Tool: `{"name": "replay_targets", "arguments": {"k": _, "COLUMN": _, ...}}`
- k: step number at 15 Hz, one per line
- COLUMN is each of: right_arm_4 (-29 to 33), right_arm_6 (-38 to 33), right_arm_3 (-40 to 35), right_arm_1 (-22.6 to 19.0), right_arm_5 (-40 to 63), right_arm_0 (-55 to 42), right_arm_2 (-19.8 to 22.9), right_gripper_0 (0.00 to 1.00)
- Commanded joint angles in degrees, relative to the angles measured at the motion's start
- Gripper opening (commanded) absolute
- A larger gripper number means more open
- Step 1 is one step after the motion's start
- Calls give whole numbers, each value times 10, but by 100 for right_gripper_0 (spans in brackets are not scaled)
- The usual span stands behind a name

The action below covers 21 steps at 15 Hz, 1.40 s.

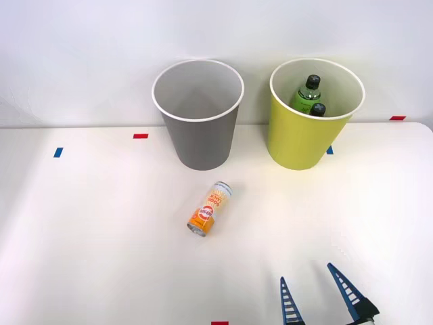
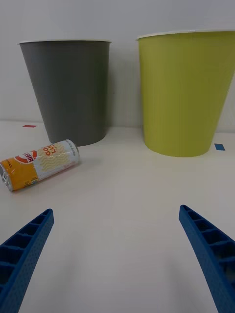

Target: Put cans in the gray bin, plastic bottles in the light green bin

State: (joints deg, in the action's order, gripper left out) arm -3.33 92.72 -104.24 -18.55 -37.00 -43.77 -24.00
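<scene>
The gripper is hanging wide open and empty near the table's front edge, while the can is lying on its side before the gray bin; a careless approach risks rolling it away.

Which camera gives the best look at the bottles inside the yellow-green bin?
The front view: it looks down into the light green bin, showing the green bottle and a second black cap beside it. The right wrist view sees that bin from the side, so its wall hides the bottles.
</scene>
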Motion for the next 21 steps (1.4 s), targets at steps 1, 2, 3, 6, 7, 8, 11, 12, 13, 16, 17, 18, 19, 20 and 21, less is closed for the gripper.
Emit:
{"name": "replay_targets", "arguments": {"k": 1, "right_arm_4": 0, "right_arm_6": 0, "right_arm_3": 0, "right_arm_1": 0, "right_arm_5": 0, "right_arm_0": 0, "right_arm_2": 0, "right_gripper_0": 88}}
{"name": "replay_targets", "arguments": {"k": 2, "right_arm_4": 0, "right_arm_6": 0, "right_arm_3": 0, "right_arm_1": 0, "right_arm_5": 0, "right_arm_0": 0, "right_arm_2": 0, "right_gripper_0": 88}}
{"name": "replay_targets", "arguments": {"k": 3, "right_arm_4": 0, "right_arm_6": 0, "right_arm_3": 0, "right_arm_1": 0, "right_arm_5": 0, "right_arm_0": 0, "right_arm_2": 0, "right_gripper_0": 88}}
{"name": "replay_targets", "arguments": {"k": 6, "right_arm_4": 0, "right_arm_6": 0, "right_arm_3": 0, "right_arm_1": 0, "right_arm_5": 0, "right_arm_0": 0, "right_arm_2": 0, "right_gripper_0": 88}}
{"name": "replay_targets", "arguments": {"k": 7, "right_arm_4": 0, "right_arm_6": 0, "right_arm_3": 0, "right_arm_1": 0, "right_arm_5": 0, "right_arm_0": 0, "right_arm_2": 0, "right_gripper_0": 88}}
{"name": "replay_targets", "arguments": {"k": 8, "right_arm_4": 0, "right_arm_6": 0, "right_arm_3": 0, "right_arm_1": 0, "right_arm_5": 0, "right_arm_0": 0, "right_arm_2": 0, "right_gripper_0": 88}}
{"name": "replay_targets", "arguments": {"k": 11, "right_arm_4": 0, "right_arm_6": 0, "right_arm_3": 0, "right_arm_1": 0, "right_arm_5": 0, "right_arm_0": 0, "right_arm_2": 0, "right_gripper_0": 88}}
{"name": "replay_targets", "arguments": {"k": 12, "right_arm_4": 0, "right_arm_6": 0, "right_arm_3": 0, "right_arm_1": 0, "right_arm_5": 0, "right_arm_0": 0, "right_arm_2": 0, "right_gripper_0": 88}}
{"name": "replay_targets", "arguments": {"k": 13, "right_arm_4": 0, "right_arm_6": 0, "right_arm_3": 0, "right_arm_1": 0, "right_arm_5": 0, "right_arm_0": 0, "right_arm_2": 0, "right_gripper_0": 88}}
{"name": "replay_targets", "arguments": {"k": 16, "right_arm_4": 0, "right_arm_6": 0, "right_arm_3": 0, "right_arm_1": 0, "right_arm_5": 0, "right_arm_0": 0, "right_arm_2": 0, "right_gripper_0": 88}}
{"name": "replay_targets", "arguments": {"k": 17, "right_arm_4": 0, "right_arm_6": 0, "right_arm_3": 0, "right_arm_1": 0, "right_arm_5": 0, "right_arm_0": 0, "right_arm_2": 0, "right_gripper_0": 88}}
{"name": "replay_targets", "arguments": {"k": 18, "right_arm_4": 0, "right_arm_6": 0, "right_arm_3": 0, "right_arm_1": 0, "right_arm_5": 0, "right_arm_0": 0, "right_arm_2": 0, "right_gripper_0": 88}}
{"name": "replay_targets", "arguments": {"k": 19, "right_arm_4": 0, "right_arm_6": 0, "right_arm_3": 0, "right_arm_1": 0, "right_arm_5": 0, "right_arm_0": 0, "right_arm_2": 0, "right_gripper_0": 88}}
{"name": "replay_targets", "arguments": {"k": 20, "right_arm_4": 0, "right_arm_6": 0, "right_arm_3": 0, "right_arm_1": 0, "right_arm_5": 0, "right_arm_0": 0, "right_arm_2": 0, "right_gripper_0": 88}}
{"name": "replay_targets", "arguments": {"k": 21, "right_arm_4": 0, "right_arm_6": 0, "right_arm_3": 0, "right_arm_1": 0, "right_arm_5": 0, "right_arm_0": 0, "right_arm_2": 0, "right_gripper_0": 88}}
